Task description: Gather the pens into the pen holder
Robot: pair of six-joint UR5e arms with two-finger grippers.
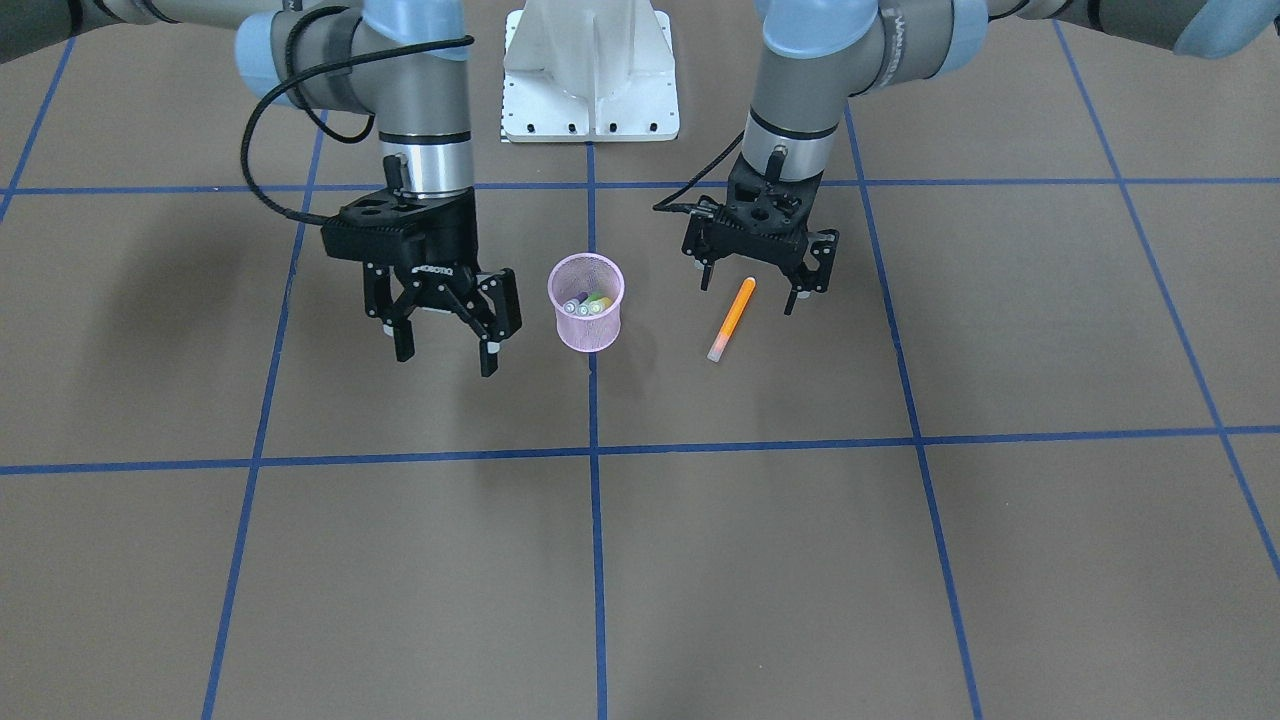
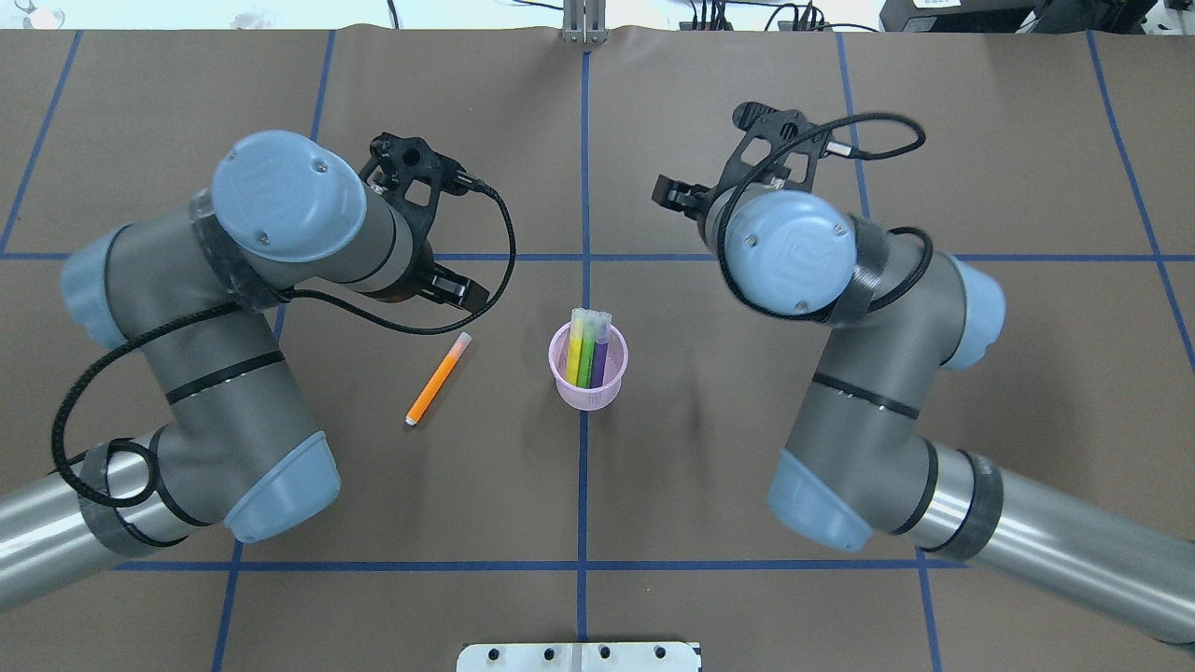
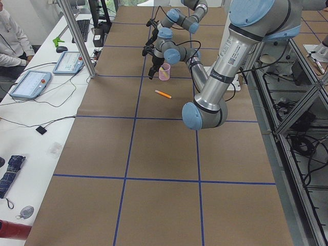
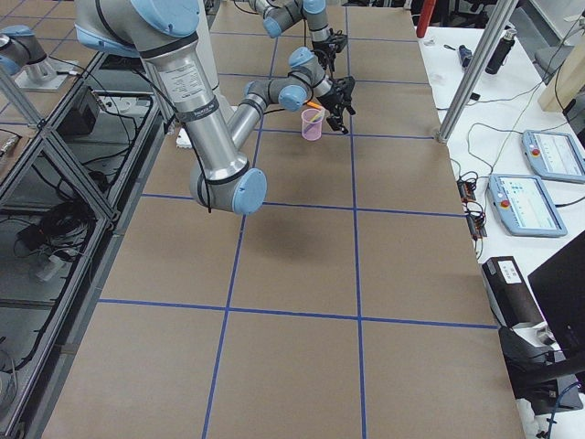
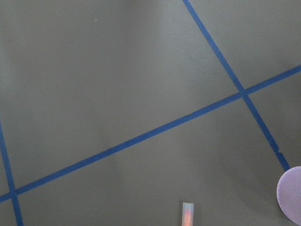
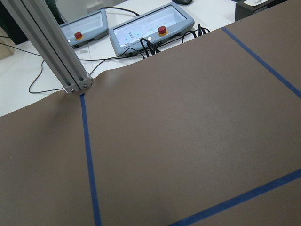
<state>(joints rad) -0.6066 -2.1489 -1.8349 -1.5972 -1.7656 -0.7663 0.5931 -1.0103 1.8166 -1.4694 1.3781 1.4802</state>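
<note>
The pink wire-mesh pen holder (image 1: 587, 302) stands upright at the table's middle, also in the overhead view (image 2: 588, 371). The yellow, green and purple pens (image 2: 589, 343) stand in it. The orange pen (image 1: 731, 318) lies flat on the table beside it (image 2: 436, 380), its whitish cap end away from the robot. My left gripper (image 1: 752, 292) is open and empty, hovering above the orange pen. The left wrist view shows only the pen's cap end (image 5: 187, 214) and the holder's rim (image 5: 292, 195). My right gripper (image 1: 446, 358) is open and empty on the holder's other side.
Brown table cover with blue tape grid lines (image 1: 594, 452). The white robot base plate (image 1: 590, 80) is behind the holder. Control panels (image 6: 150, 21) and an aluminium post (image 6: 47, 47) stand past the table's end. A person (image 3: 10, 36) sits at the side desk.
</note>
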